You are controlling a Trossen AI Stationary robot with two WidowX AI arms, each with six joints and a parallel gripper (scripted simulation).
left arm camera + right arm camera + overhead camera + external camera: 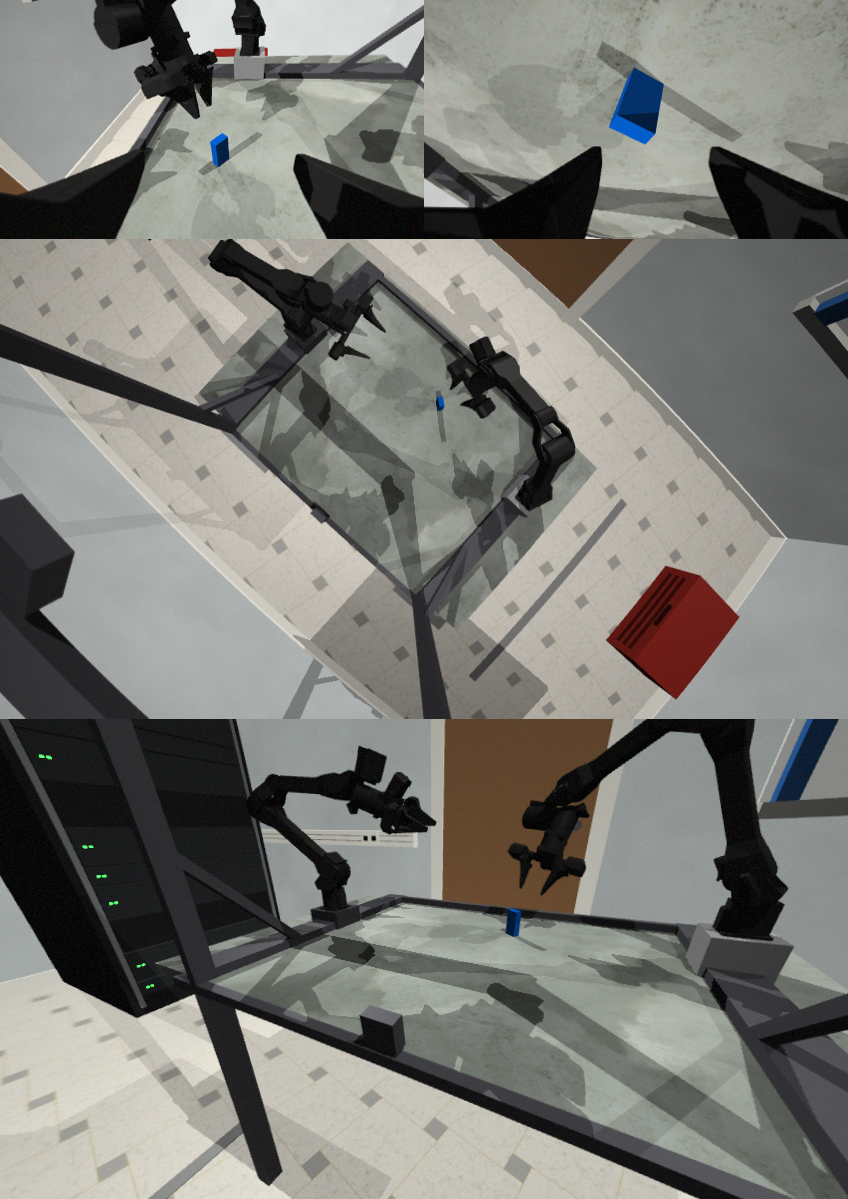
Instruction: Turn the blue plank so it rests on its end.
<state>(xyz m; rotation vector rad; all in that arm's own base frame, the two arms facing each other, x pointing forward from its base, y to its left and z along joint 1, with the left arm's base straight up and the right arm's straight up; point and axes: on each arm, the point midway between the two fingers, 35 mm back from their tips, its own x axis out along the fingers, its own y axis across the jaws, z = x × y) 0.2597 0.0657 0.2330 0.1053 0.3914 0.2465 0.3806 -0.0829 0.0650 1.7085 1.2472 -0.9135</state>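
In the top view, the blue plank (440, 403) (512, 922) (219, 150) (638, 102) is on the surface (380, 417) (464, 956) (279, 174) (747, 60), near the right pincer (463, 394) (532, 888) (203, 112) (655, 154). The exterior view shows it standing on end, long axis vertical, below that pincer. The left wrist view shows it upright, apart from the spread left pincer (377, 344) (431, 826) (220, 155). In the right wrist view, the right pincer is spread, holding nothing.
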